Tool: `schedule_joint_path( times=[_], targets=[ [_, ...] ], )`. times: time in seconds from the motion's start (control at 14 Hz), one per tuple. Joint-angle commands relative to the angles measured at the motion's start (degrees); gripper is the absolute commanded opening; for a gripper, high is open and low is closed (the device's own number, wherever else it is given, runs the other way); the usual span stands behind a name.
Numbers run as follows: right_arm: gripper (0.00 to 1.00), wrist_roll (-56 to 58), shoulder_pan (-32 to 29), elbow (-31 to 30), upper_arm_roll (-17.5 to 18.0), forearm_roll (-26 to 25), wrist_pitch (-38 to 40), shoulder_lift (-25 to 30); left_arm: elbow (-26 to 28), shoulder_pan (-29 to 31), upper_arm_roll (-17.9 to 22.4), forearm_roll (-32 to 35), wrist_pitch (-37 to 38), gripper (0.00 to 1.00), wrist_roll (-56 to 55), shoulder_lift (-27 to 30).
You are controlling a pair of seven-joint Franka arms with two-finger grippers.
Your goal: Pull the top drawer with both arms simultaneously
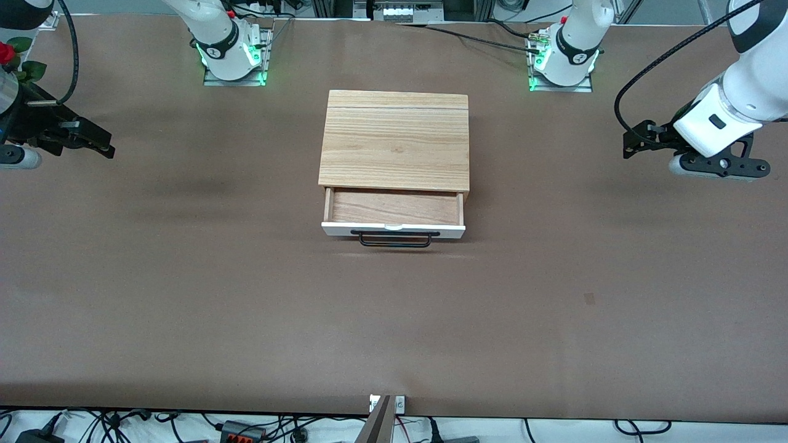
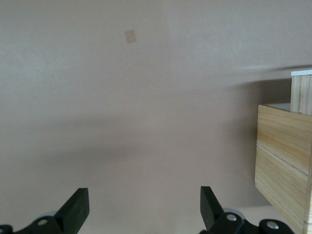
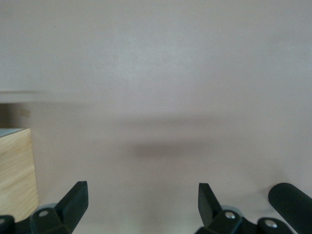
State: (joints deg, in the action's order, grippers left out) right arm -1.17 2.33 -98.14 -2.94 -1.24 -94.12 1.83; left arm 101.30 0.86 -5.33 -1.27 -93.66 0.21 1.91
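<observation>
The top drawer stands partly pulled out of the oak-grain cabinet at the table's middle. Its light-brown tray shows, and its white front panel and black wire handle face the front camera. My left gripper hangs open and empty over bare table toward the left arm's end, well apart from the cabinet. My right gripper hangs open and empty over the right arm's end. In the left wrist view my open fingers frame bare table, with the cabinet's side at the edge. The right wrist view shows the same.
A small tan patch marks the table toward the left arm's end, also in the left wrist view. A red flower sits at the right arm's end. Cables and a metal bracket line the table's near edge.
</observation>
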Motion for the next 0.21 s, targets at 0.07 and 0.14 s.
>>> schedule_joint_path(
  times=[0.07, 0.14],
  targets=[
    [1.0, -0.85, -0.31, 1.63, 0.66, 1.77, 1.83, -0.33, -0.4, -0.07, 0.23, -1.1, 0.49, 1.0, -0.38, -0.24],
    [1.0, -0.77, -0.57, 1.63, 0.57, 1.86, 1.92, -0.42, -0.4, -0.07, 0.23, -1.1, 0.49, 1.0, -0.38, -0.24]
  ],
)
